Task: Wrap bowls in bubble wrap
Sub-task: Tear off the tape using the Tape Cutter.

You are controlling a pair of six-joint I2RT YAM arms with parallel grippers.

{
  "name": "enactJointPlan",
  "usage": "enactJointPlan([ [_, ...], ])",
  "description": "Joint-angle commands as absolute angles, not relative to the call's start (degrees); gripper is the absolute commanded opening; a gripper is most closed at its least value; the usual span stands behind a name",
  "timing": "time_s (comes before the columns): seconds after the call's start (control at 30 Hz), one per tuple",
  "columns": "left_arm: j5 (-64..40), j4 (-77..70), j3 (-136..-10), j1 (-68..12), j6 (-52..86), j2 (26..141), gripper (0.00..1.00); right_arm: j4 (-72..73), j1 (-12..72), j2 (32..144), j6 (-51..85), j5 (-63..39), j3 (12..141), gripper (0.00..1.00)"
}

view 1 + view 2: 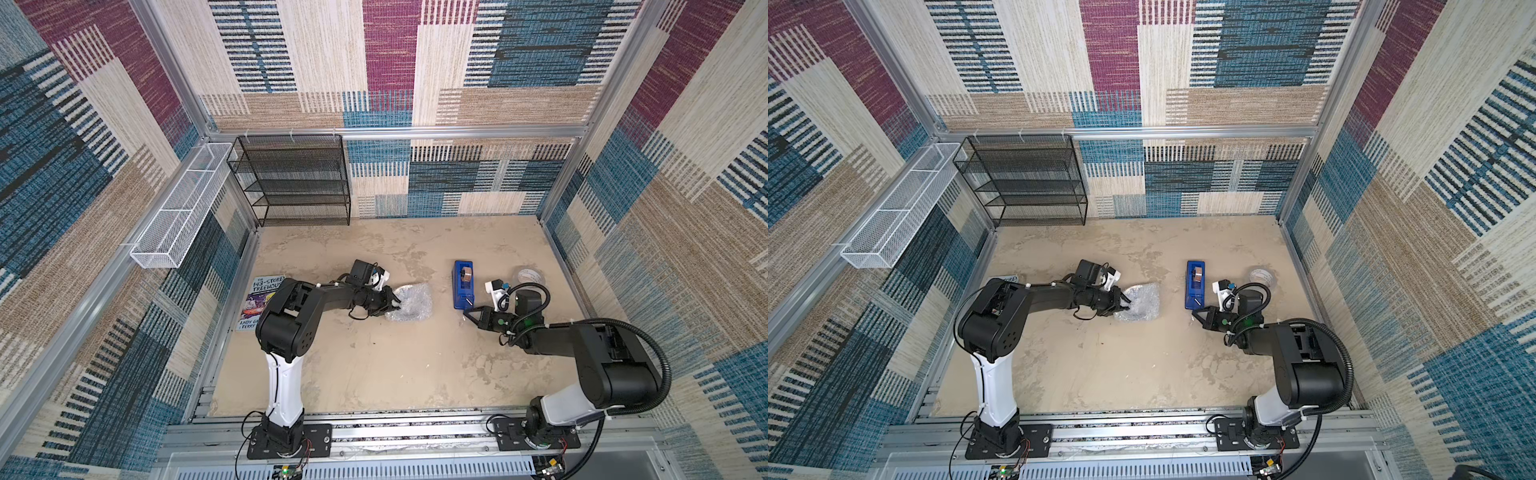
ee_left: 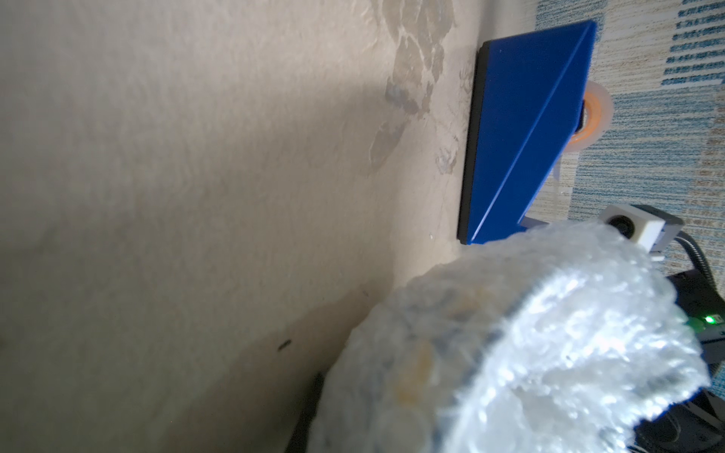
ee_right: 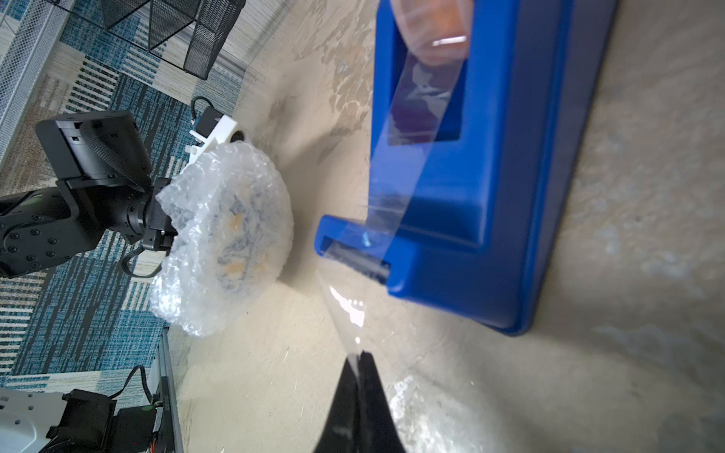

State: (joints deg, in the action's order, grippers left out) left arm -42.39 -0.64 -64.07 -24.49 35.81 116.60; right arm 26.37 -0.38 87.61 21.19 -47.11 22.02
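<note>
The bubble wrap [image 1: 411, 306] [image 1: 1142, 301] is bunched around the bowl [image 3: 243, 231], whose blue and yellow pattern shows faintly through the plastic. The bundle lies near the table's middle. My left gripper [image 1: 395, 306] [image 1: 1126, 306] is shut on the wrap's left edge; in the left wrist view the wrap [image 2: 529, 353] hides the jaws. My right gripper [image 1: 467, 310] [image 1: 1196, 312] [image 3: 357, 355] sits at the near end of the blue tape dispenser [image 1: 463, 289] [image 3: 490, 196], shut on a clear tape strip [image 3: 341, 310] drawn from it.
A whitish tape roll [image 1: 530, 276] lies right of the dispenser. A book [image 1: 259, 303] lies by the left wall under my left arm. A black mesh rack [image 1: 295, 178] stands at the back left, and a white wire basket [image 1: 178, 208] hangs on the left wall.
</note>
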Motion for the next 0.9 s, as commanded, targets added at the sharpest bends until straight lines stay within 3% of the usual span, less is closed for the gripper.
enactJointPlan([
  [0.0,-37.44,6.01,-63.90,-24.48,34.89,117.33,0.00,28.78,-0.33,87.91,22.48,-48.89,22.11,0.00],
  [0.23,-37.17,6.20,-63.72,-24.50,34.72,117.07,0.00,27.16,-0.26,91.87,26.02,-50.22,23.94,0.00],
  [0.43,-37.07,6.24,-63.81,-24.50,34.72,117.16,0.00,32.97,0.00,95.44,38.07,-52.41,22.45,0.00],
  [0.73,-37.34,6.24,-64.06,-24.46,34.72,117.73,0.00,29.42,0.09,93.95,44.04,-49.37,23.83,0.00],
  [0.87,-36.88,6.50,-64.03,-24.48,34.75,117.71,0.00,39.90,2.77,102.80,60.27,-50.53,18.89,0.00],
])
